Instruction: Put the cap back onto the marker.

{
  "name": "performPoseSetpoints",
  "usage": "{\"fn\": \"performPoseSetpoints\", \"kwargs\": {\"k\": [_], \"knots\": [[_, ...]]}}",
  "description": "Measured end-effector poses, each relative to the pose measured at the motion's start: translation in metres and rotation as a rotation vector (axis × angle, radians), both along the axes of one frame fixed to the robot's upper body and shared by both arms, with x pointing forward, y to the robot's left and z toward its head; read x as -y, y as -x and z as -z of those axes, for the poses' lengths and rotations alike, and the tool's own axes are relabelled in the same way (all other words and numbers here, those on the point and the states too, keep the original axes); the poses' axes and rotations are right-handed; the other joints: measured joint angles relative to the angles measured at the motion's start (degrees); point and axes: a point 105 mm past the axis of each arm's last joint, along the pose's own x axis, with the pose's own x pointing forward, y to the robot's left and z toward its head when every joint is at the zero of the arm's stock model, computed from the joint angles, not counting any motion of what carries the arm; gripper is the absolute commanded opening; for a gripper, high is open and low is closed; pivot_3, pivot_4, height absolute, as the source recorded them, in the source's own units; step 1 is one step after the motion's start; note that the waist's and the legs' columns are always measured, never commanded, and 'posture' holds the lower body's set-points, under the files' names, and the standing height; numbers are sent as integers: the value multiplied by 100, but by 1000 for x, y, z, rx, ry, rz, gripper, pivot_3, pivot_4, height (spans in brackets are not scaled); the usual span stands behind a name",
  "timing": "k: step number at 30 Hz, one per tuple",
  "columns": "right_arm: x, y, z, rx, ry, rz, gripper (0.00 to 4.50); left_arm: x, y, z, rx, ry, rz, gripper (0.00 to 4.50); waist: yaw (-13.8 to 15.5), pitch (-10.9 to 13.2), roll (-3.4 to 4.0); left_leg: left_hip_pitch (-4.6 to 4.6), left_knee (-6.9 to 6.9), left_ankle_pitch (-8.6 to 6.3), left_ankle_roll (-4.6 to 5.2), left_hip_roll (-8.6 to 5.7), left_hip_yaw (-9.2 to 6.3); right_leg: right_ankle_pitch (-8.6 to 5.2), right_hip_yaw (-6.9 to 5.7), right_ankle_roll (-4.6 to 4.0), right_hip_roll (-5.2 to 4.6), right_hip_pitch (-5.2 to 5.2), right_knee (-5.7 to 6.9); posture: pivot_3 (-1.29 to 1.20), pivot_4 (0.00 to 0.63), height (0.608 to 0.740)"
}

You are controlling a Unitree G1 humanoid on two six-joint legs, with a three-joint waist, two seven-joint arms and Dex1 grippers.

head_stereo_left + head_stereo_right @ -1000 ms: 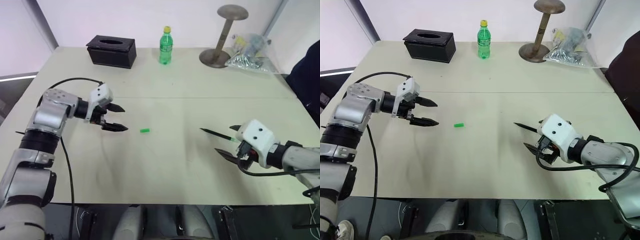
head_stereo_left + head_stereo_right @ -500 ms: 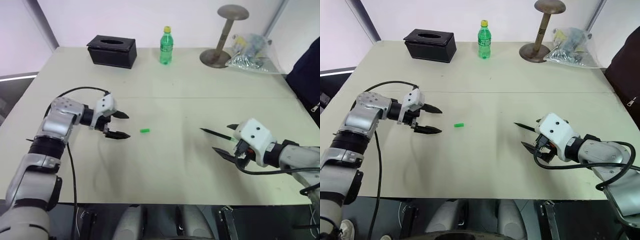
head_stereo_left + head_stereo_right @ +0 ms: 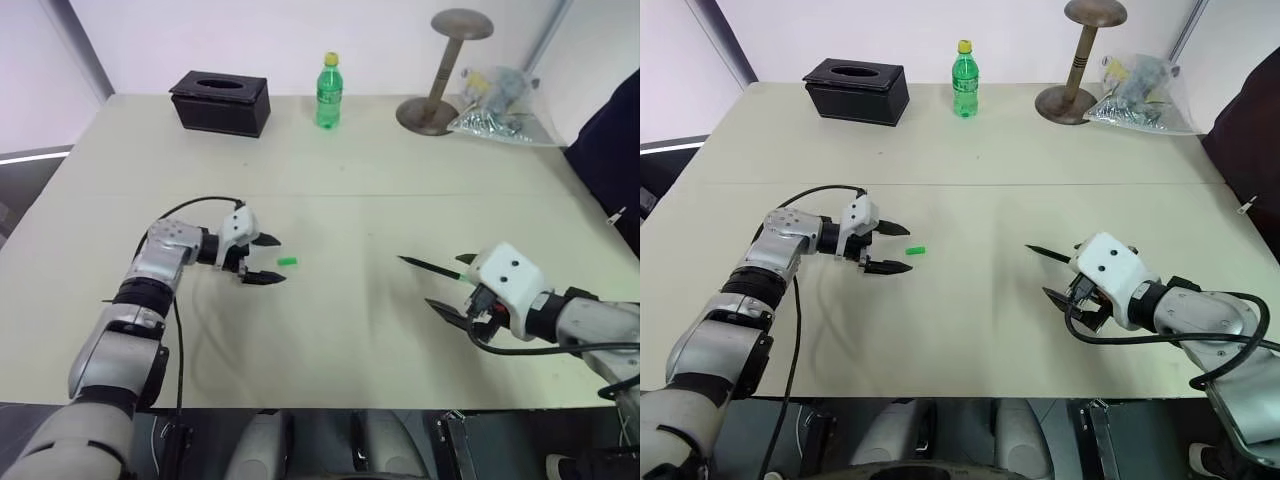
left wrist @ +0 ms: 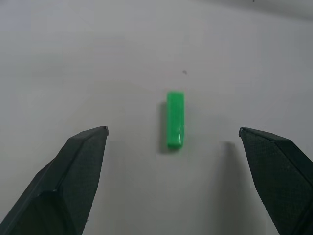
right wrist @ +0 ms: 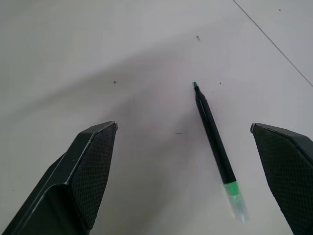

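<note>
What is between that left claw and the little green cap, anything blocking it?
Nothing visible. The cap lies alone on bare table, just ahead of the open left gripper, in line with the gap between its fingers.

Cap (image 3: 287,262) lies on the table (image 3: 330,330) left of centre, just ahead of the left hand (image 3: 270,260), in line with the gap between its spread fingers, not touching. Marker (image 3: 432,268) lies well to the right, partly under the right hand (image 3: 452,285). Along the far edge, left to right: box (image 3: 220,102), bottle (image 3: 330,92), stand (image 3: 441,72) (bag (image 3: 495,102) just right of it).
</note>
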Motion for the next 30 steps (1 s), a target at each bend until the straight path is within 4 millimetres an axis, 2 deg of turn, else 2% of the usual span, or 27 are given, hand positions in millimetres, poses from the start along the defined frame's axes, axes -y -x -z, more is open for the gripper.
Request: {"fn": "performPoseSetpoints", "kwargs": {"k": [10,18,30], "knots": [[3,5,2,-5,-2,33,4500,4,-7,0,93,-42,22,4480,19,-8,1,18,3,1,1,-1,-3,1,-3,1,-2,22,6,0,150,740],[5,7,-1,-2,-2,47,4500,15,-9,1,103,-27,30,4480,141,-10,0,21,7,1,2,-5,-7,1,-8,1,-4,30,5,0,150,740],[5,7,-1,-7,-1,51,4500,31,-8,2,98,18,50,4480,139,-10,0,18,7,1,2,-7,-12,1,-12,2,-6,32,1,0,150,740]]}}
